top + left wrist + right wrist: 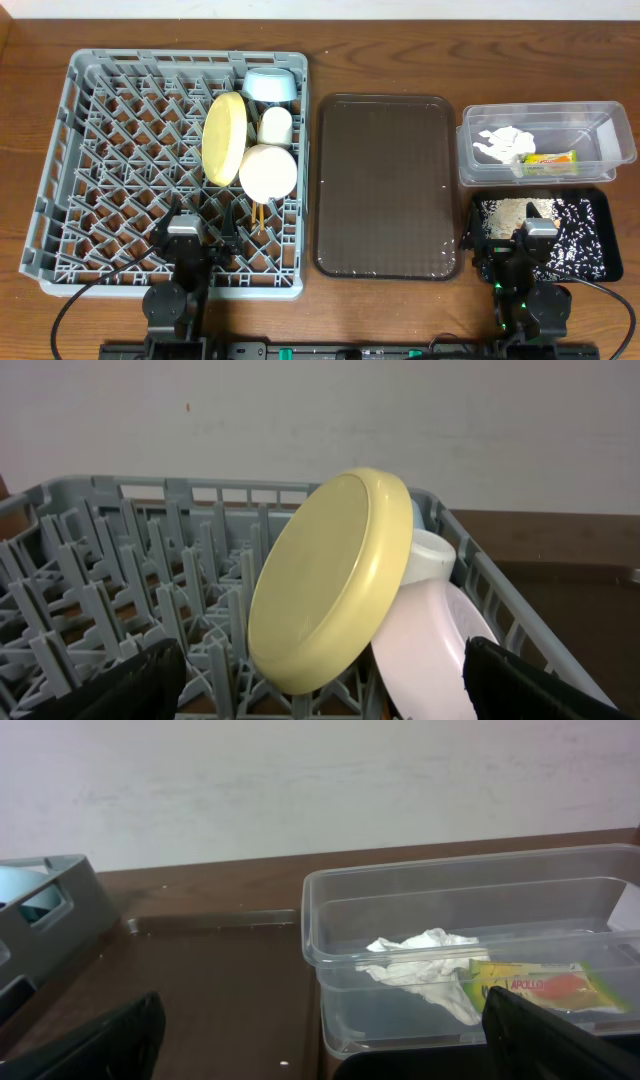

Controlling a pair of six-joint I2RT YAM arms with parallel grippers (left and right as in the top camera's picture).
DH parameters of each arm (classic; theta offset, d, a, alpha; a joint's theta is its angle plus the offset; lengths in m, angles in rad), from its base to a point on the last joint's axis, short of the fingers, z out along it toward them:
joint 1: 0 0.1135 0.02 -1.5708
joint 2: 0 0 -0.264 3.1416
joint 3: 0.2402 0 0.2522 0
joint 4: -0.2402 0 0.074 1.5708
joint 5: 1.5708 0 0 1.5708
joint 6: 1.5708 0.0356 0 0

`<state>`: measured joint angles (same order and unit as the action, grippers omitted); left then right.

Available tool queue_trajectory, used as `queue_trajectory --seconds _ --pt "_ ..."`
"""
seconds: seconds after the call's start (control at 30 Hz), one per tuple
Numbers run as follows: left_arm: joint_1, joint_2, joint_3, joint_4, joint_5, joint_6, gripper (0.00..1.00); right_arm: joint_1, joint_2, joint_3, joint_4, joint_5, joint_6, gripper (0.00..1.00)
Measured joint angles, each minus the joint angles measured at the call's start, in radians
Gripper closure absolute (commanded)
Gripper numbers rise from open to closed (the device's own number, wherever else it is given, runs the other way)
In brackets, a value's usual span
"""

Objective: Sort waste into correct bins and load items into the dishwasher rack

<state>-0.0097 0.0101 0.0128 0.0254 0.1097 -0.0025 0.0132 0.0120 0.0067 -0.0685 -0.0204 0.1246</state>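
The round, hard yellow plate (330,585) stands tilted on edge among the pegs of the large grey plastic dishwasher rack (60,170), looking stiff, light and slippery, best pinched across its rim, while the left tool (200,228) and right tool (516,228) sit spread and empty.

black arms (168,305), grey wrist caps (183,229); left hand (203,218), right hand (536,220): black fingers (120,685); black cables (100,286) at bases.
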Motion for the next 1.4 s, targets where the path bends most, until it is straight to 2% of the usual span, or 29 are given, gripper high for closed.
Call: queue_trajectory --seconds 0.23,1.4 --pt "0.0 0.0 0.0 -0.04 -0.004 0.0 0.1 0.0 0.0 0.0 0.0 0.0 0.0 0.01" --pt "0.0 0.0 0.001 -0.042 -0.005 0.0 0.1 0.0 0.0 0.0 0.0 0.0 0.0 0.01"
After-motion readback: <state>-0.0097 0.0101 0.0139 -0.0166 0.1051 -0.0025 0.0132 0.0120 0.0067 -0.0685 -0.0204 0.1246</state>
